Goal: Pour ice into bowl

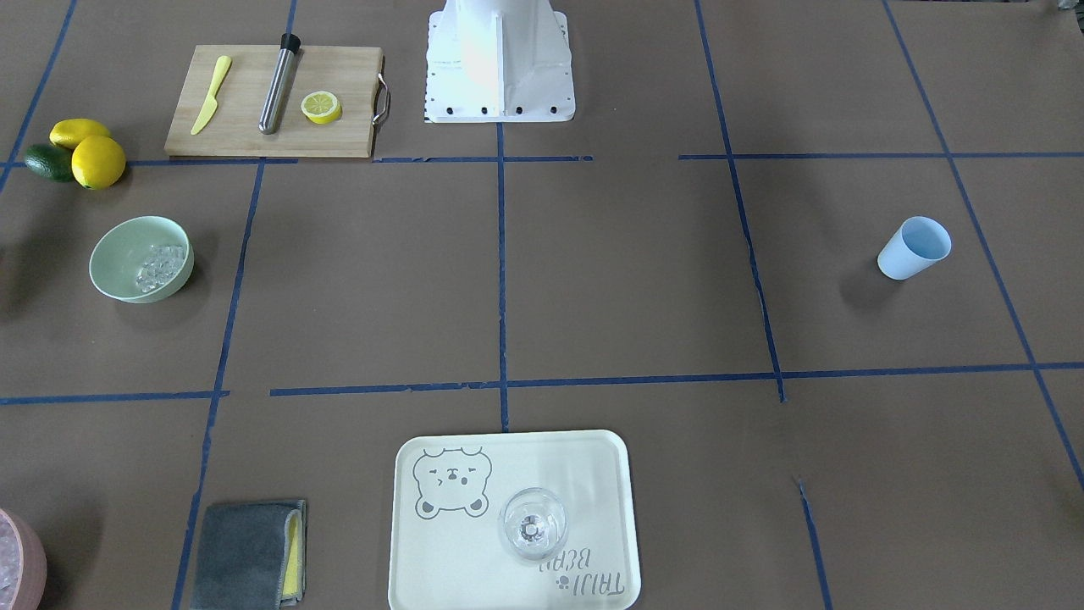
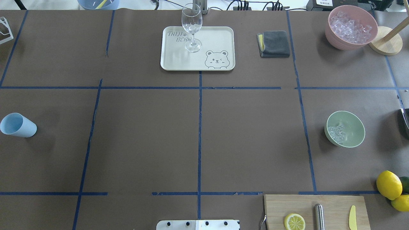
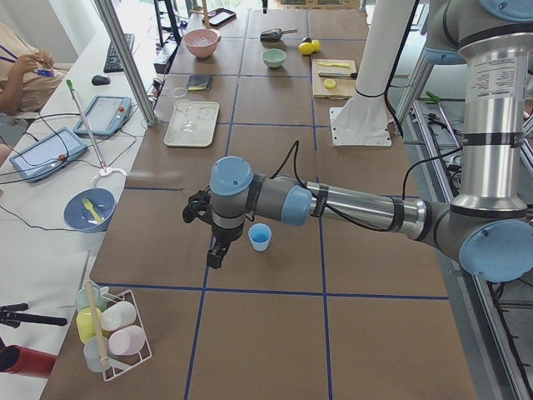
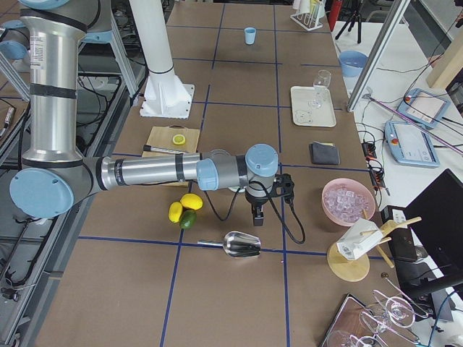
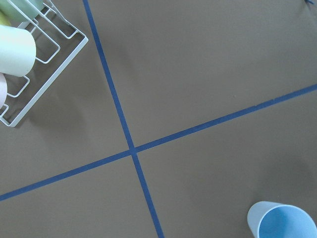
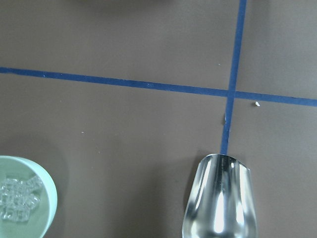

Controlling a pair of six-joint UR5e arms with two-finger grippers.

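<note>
The pale mint-green bowl (image 1: 127,246) stands on the table on my right side, and also shows in the overhead view (image 2: 353,127) and at the right wrist view's lower left (image 6: 44,198). A handful of clear ice cubes (image 1: 159,266) lies inside it (image 2: 337,133) (image 6: 16,199). My right gripper (image 4: 257,219) hangs just beside the bowl, above bare table next to a metal scoop (image 6: 221,198); I cannot tell if it is open or shut. My left gripper (image 3: 213,258) hangs close beside the upright blue cup (image 3: 260,237); I cannot tell its state either.
A pink container of ice (image 2: 351,27) stands at the far right. A tray (image 2: 179,57) holds a clear glass (image 2: 192,27), with a grey cloth (image 2: 274,43) beside it. A cutting board (image 1: 246,135) and lemons (image 1: 97,161) lie near my base. A wire rack (image 5: 29,74) is by the cup.
</note>
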